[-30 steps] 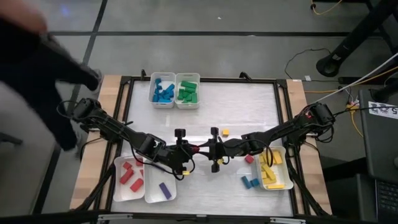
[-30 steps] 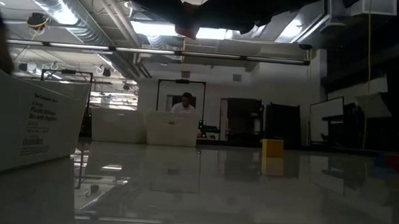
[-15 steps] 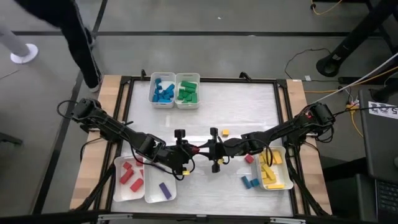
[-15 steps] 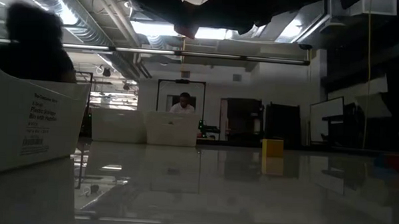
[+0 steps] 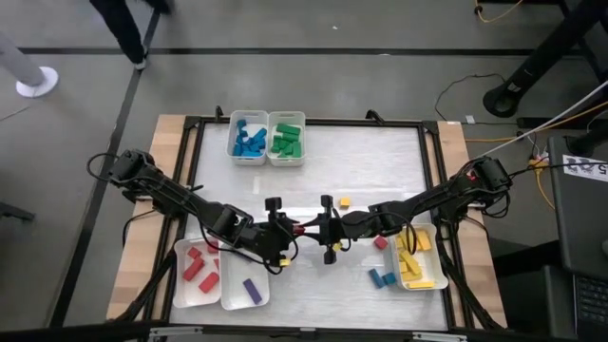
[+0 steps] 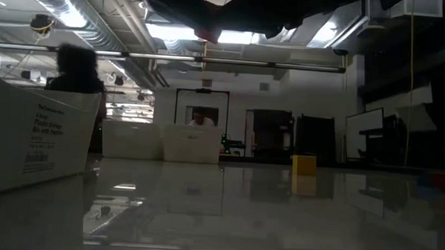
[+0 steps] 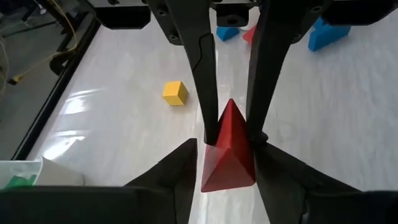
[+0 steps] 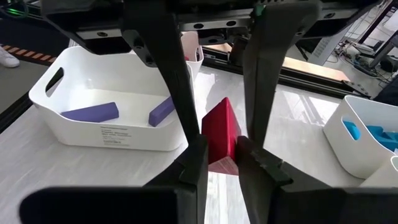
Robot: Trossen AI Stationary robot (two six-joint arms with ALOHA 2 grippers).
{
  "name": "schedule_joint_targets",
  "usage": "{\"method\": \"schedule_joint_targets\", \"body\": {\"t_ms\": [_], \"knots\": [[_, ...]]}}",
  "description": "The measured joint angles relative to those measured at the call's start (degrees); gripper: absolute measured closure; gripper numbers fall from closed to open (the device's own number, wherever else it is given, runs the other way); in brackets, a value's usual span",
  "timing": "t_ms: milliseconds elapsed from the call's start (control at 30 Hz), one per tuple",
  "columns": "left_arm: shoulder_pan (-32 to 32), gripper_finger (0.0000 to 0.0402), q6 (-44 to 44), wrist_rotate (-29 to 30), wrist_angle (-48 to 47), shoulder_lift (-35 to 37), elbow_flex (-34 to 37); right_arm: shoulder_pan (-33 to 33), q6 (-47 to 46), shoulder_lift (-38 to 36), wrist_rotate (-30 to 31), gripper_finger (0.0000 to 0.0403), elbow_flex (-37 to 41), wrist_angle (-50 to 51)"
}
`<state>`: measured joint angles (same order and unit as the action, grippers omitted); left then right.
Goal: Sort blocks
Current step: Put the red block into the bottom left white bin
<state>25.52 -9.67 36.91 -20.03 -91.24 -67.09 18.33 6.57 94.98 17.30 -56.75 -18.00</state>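
I've got both tools meeting mid-worktop over one red wedge block [image 7: 229,149]. My right tool [image 8: 219,155] is clamped narrow on it, fingers pinching its flanks. My left tool [image 7: 222,163] sits around the same block with its fingers just beside the red faces, spread a little wider; I cannot tell whether they are touching it.

Counting trays from above, I see five. The blue tray [image 5: 249,139] at the far edge is heaped with blue blocks, too many to count. The green tray [image 5: 287,138] touching it is likewise heaped with green ones. Near my left arm, the red tray [image 5: 198,273] holds about four red blocks, and the purple tray [image 5: 246,282] beside it shows two purple bars in the right wrist view. Under my right arm, the yellow tray [image 5: 417,258] holds several yellow pieces.

Loose on the worktop [image 5: 361,161]: one yellow cube [image 5: 345,202], one red block [image 5: 380,243], and two blue blocks [image 5: 382,278] just beside the yellow tray.
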Motion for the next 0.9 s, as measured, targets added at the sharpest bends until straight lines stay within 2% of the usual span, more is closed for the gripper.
{"method": "schedule_joint_targets", "body": {"t_ms": [433,767,900], "knots": [[0.00,0.0320,-2.95,0.00,-0.32,0.00,0.00,0.00,0.00,0.00,-0.13,0.0325,0.02,-0.11],[-0.02,0.0323,-2.34,0.30,-0.37,0.00,-0.07,0.00,0.00,0.04,0.59,0.0322,0.07,-0.67],[-0.06,0.0322,-2.38,0.39,-0.37,0.04,-0.07,0.00,0.00,0.04,0.61,0.0301,0.07,-0.79]]}}
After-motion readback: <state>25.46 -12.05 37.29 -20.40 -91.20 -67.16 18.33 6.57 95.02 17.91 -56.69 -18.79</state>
